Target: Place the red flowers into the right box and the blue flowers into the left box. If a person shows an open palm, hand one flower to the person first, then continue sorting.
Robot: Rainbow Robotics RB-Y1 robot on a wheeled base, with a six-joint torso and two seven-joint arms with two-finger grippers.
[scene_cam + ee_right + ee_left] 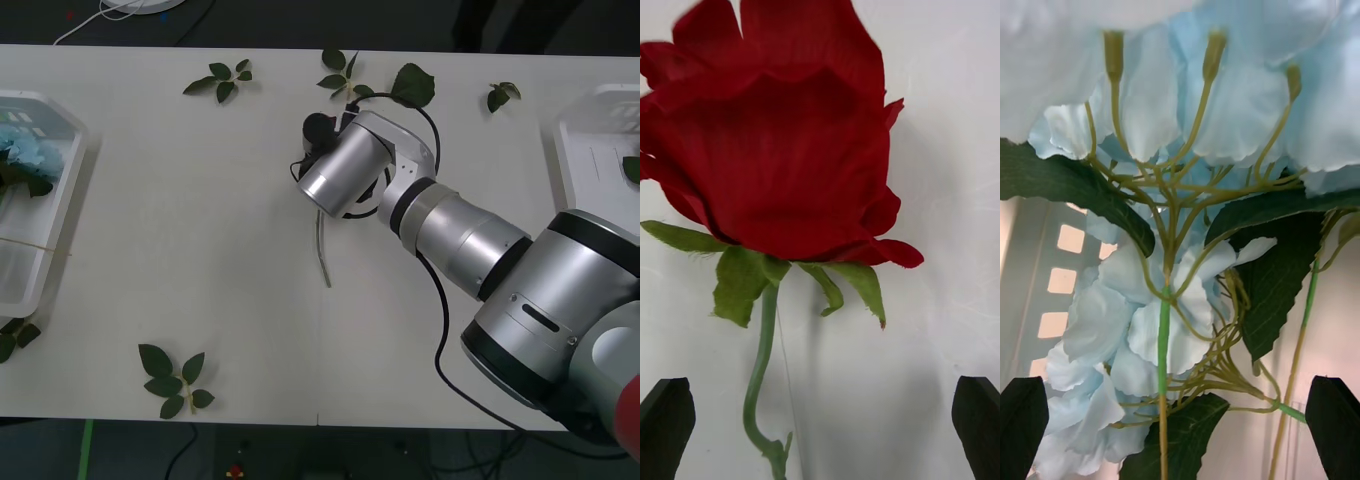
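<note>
Rose bloom [775, 142] cropped, filling frame

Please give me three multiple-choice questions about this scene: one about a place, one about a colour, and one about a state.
1. Where do the blue flowers lie?
A. at the table's middle
B. in the right box
C. in the left box

2. Which colour has the flower below the right tool?
A. red
B. pale blue
C. yellow

3. How are the fingers of the right tool?
A. shut on the flower
B. open
C. shut on a leaf sprig

Answers:
1 C: the front view shows the pale-blue cluster inside the tray at the robot's left.
2 A: the right wrist view shows deep-red petals.
3 B: both fingers stand wide apart and touch nothing.
</note>
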